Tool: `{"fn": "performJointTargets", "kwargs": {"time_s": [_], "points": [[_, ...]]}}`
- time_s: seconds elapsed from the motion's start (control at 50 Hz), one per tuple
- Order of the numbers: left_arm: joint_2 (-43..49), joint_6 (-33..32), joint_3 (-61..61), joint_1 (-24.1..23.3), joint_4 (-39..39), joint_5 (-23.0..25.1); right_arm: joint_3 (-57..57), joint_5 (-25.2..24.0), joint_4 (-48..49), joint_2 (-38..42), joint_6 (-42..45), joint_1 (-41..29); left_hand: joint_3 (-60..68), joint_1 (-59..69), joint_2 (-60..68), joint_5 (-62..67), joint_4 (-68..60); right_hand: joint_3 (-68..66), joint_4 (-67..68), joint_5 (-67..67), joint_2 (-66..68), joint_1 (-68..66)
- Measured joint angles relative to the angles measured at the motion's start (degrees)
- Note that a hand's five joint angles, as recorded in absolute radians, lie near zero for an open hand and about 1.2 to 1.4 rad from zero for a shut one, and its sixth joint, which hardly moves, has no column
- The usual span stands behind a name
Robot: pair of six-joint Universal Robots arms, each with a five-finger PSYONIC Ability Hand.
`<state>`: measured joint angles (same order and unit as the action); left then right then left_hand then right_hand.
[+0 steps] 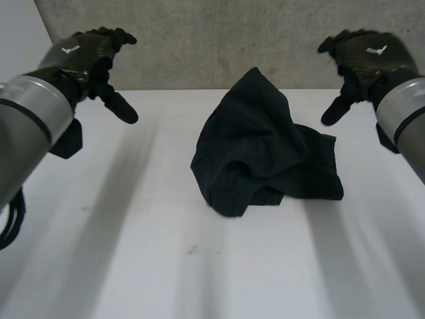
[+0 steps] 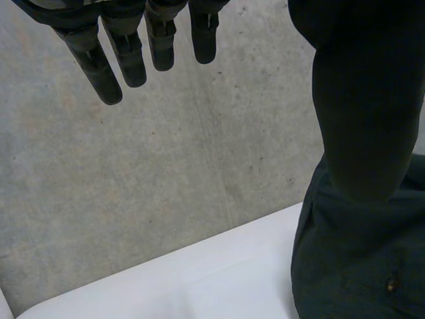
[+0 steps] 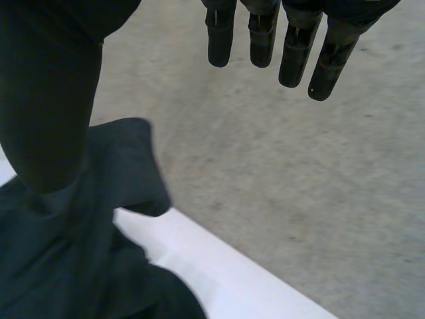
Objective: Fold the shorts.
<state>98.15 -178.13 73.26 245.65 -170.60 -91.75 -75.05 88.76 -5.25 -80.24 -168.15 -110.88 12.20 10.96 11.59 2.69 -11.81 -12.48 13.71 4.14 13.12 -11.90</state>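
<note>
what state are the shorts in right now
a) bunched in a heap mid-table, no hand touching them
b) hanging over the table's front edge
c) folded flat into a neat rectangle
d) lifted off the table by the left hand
A: the shorts lie crumpled in a heap on the white table, while the left hand and right hand are open and off to either side of them.

The head camera looks down from behind, between the arms point(image 1: 33, 113), across the worktop point(image 1: 133, 266) to the far wall point(image 1: 232, 40), while close wrist cameras look past the left robot hand point(image 2: 129, 56) and right robot hand point(image 3: 295, 53), sharing that wall, the worktop's far edge and the shorts point(image 1: 265, 153).
</note>
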Motion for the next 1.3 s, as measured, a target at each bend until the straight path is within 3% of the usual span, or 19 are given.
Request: {"fn": "performJointTargets", "kwargs": {"time_s": [0.1, 0.24, 0.44, 0.54, 0.66, 0.7, 0.72, 0.76, 0.82, 0.9, 0.98, 1.1, 1.3], "points": [[7.5, 0.3, -1.3, -0.3, -7.3, 0.4, -5.1, -7.2, 0.1, 0.0, 1.6, 0.1, 0.0, 0.1, 0.0, 0.0, 0.0, 0.0, 0.0, 0.0, 0.0, 0.0], [24.0, 1.0, -9.8, -1.0, -15.9, 3.8, -13.1, -12.4, 0.3, -0.1, 4.0, 2.0, 0.0, 0.2, 0.1, 0.0, -0.1, 0.0, 0.0, 0.0, 0.0, 0.0], [47.3, 1.7, -28.2, -1.0, -18.8, 12.9, -24.5, -13.4, 2.0, -1.5, 5.2, 5.8, 0.1, 0.2, 0.1, 0.0, -0.1, 0.0, 0.0, 0.0, 0.0, 0.0], [53.1, 1.8, -33.6, -1.2, -19.8, 15.8, -28.3, -13.4, 3.8, -2.6, 5.2, 7.0, 0.3, 0.7, 0.6, 0.2, -0.4, 0.0, 0.0, 0.0, 0.0, 0.0], [59.5, 1.8, -39.9, -2.4, -20.4, 19.3, -33.1, -13.5, 7.8, -4.4, 5.1, 8.2, 7.5, 9.8, 8.5, 7.4, -8.2, 0.0, 0.0, 0.0, 0.0, 0.0], [60.3, 1.8, -40.5, -2.8, -20.2, 19.8, -33.5, -13.5, 8.3, -4.7, 5.1, 8.3, 16.7, 19.0, 17.5, 16.1, -17.0, 0.0, 0.0, 0.0, 0.0, 0.0], [60.4, 1.8, -40.6, -2.9, -20.1, 19.9, -33.7, -13.5, 8.5, -4.9, 5.1, 8.3, 17.7, 20.8, 18.5, 17.4, -18.3, 0.0, 0.0, 0.0, 0.0, 0.0], [60.7, 1.9, -40.8, -3.3, -19.6, 20.1, -33.9, -13.5, 8.9, -5.3, 5.1, 8.3, 39.3, 42.0, 40.3, 37.4, -38.8, 0.0, 0.0, 0.0, 0.0, 0.0], [60.4, 1.9, -40.4, -3.3, -18.8, 19.0, -33.9, -13.5, 9.1, -5.8, 5.1, 8.3, 54.0, 54.1, 55.4, 53.1, -55.0, 0.0, 0.0, 0.0, 0.0, 0.0], [59.1, 1.9, -39.3, -3.0, -18.3, 16.2, -33.8, -13.5, 9.1, -6.2, 5.1, 8.2, 55.0, 54.1, 56.7, 53.4, -56.6, 0.0, 0.0, 0.0, 0.0, 0.0], [53.0, 1.1, -34.8, -1.0, -18.3, 8.3, -34.0, -13.5, 9.0, -6.6, 5.1, 8.1, 55.6, 54.1, 56.7, 53.4, -57.1, 0.0, 0.0, 0.0, 0.0, 0.0], [38.9, -1.1, -24.9, 3.2, -19.3, 0.2, -34.6, -13.6, 8.9, -7.0, 5.1, 8.1, 55.7, 54.1, 56.7, 53.4, -57.1, 0.0, 0.0, 0.0, 0.0, 0.0], [16.6, -2.6, -15.1, 6.8, -26.8, 0.2, -35.1, -13.6, 8.9, -7.2, 5.1, 7.9, 55.8, 54.1, 56.9, 53.4, -57.1, 0.0, 0.0, 0.0, 0.0, 0.0]]}}
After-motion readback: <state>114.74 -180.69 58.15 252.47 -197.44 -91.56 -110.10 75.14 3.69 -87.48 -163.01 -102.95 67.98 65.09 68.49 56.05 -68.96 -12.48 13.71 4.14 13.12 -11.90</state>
